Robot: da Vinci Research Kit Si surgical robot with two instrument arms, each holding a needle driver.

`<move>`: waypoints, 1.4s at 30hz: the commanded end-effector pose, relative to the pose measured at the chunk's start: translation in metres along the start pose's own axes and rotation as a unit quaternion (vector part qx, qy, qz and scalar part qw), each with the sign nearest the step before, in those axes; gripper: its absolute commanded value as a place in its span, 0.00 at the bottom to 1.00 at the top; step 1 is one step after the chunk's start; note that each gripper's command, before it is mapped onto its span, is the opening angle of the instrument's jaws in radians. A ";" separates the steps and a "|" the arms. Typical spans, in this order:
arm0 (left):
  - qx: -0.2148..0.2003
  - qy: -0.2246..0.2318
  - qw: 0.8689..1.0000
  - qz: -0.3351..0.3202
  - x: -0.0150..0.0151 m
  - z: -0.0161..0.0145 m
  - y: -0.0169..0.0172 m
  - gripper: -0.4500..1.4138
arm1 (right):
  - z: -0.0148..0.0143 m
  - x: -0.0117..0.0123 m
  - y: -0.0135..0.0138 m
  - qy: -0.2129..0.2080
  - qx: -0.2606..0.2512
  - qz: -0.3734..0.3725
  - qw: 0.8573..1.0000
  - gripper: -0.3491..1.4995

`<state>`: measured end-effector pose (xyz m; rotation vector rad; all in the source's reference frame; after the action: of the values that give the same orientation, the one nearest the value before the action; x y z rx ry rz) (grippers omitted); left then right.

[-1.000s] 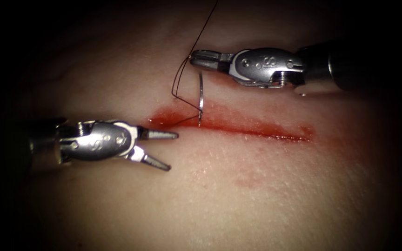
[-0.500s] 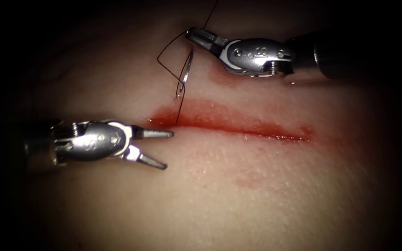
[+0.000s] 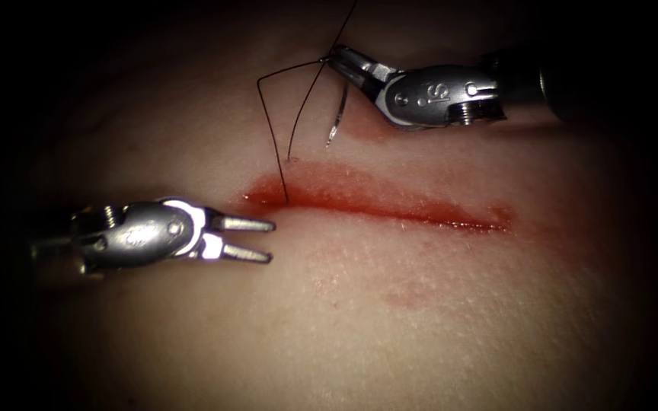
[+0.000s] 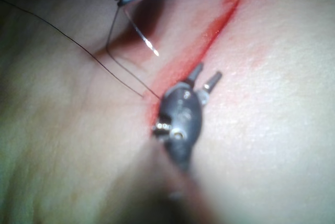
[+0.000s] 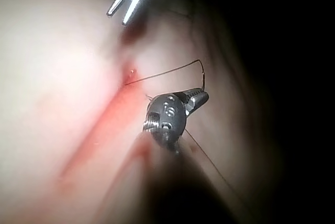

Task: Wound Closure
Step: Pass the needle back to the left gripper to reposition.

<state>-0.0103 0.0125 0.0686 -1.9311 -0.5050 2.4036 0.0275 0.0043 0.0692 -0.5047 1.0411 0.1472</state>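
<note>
The cut runs across the tissue, wet with red fluid. Above its left part my right tool is shut on the curved needle near its thread end. The needle hangs free above the tissue with its tip down. Dark thread loops left from the needle and enters the cut near its left end. My left tool stands open at the cut's left end and holds nothing. In the left wrist view the left tool lies by the cut, with the needle beyond. In the right wrist view the right tool trails thread.
A second strand of thread rises from the right tool's jaws out of the picture. A faint pink patch marks the tissue below the cut. The left tool also shows in the right wrist view.
The right tool lifted the needle off the cut and carried it up and to the right, drawing thread through. The left tool's jaws narrowed and it shifted slightly left.
</note>
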 end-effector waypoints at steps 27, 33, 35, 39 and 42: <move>-0.007 0.142 0.970 -0.199 -0.0005 0.0015 -0.0022 0.37 | 0.0012 0.0009 -0.0043 0.115 0.121 0.209 0.964 0.00; -0.034 0.171 0.957 -0.234 -0.0003 0.0017 -0.0027 0.38 | 0.0009 0.0013 -0.0047 0.119 0.126 0.204 0.964 0.00; -0.045 0.177 0.951 -0.251 -0.0002 0.0019 -0.0028 0.40 | 0.0009 0.0016 -0.0048 0.122 0.123 0.199 0.965 0.00; -0.067 0.192 0.932 -0.299 -0.0003 0.0023 -0.0031 0.45 | 0.0013 0.0020 -0.0052 0.132 0.122 0.184 0.966 0.00; -0.079 0.192 0.919 -0.336 -0.0005 0.0024 -0.0033 0.46 | 0.0015 0.0023 -0.0054 0.138 0.123 0.172 0.968 0.00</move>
<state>-0.0126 0.0152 0.0699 -1.7878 -1.1460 1.5491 0.0311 0.0002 0.0690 -0.1164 1.3947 0.2588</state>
